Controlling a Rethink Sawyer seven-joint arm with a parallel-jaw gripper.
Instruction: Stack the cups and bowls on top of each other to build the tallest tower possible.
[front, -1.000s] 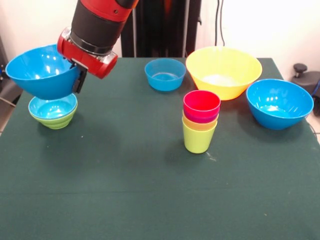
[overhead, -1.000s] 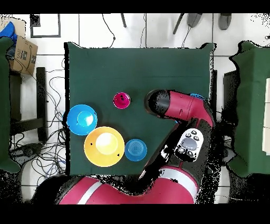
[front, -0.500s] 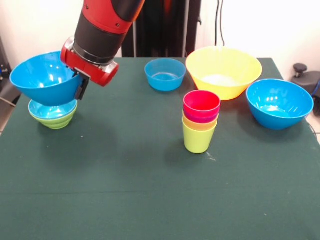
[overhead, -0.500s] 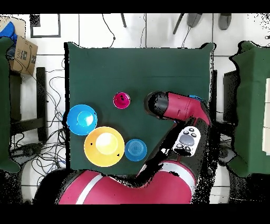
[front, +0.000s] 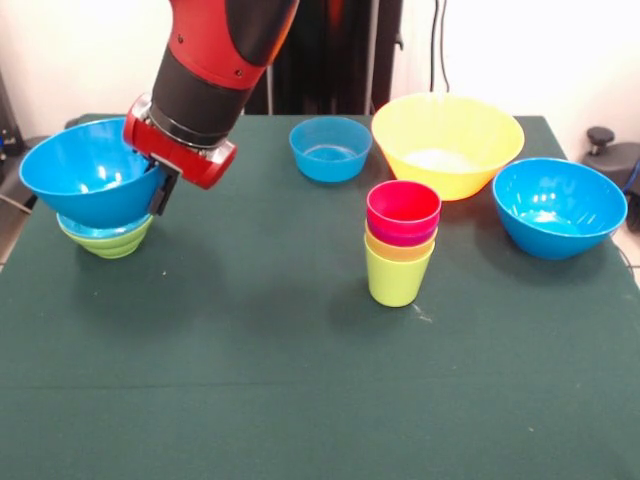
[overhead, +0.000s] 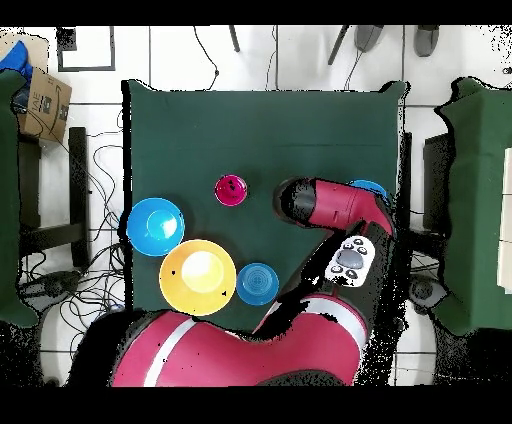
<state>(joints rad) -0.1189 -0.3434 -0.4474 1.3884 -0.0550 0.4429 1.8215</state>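
My gripper (front: 160, 188) is shut on the rim of a large blue bowl (front: 88, 172) at the table's left in the front view. This bowl sits low on the tower (front: 108, 238), a small blue bowl nested in a lime green bowl. In the overhead view the arm hides the pile, and only a blue rim (overhead: 368, 187) shows. The cups (front: 400, 245) stand nested mid-table, red on top, then purple, yellow and lime green; they also show in the overhead view (overhead: 231, 189).
A very large yellow bowl (front: 447, 140) (overhead: 197, 276) stands at the back right. A large blue bowl (front: 558, 205) (overhead: 155, 226) sits right of it and a small blue bowl (front: 330, 148) (overhead: 257, 283) to its left. Boxes and cables lie off the table.
The gripper has come down with the large blue bowl, from tilted above the pile to nearly level and resting into it.
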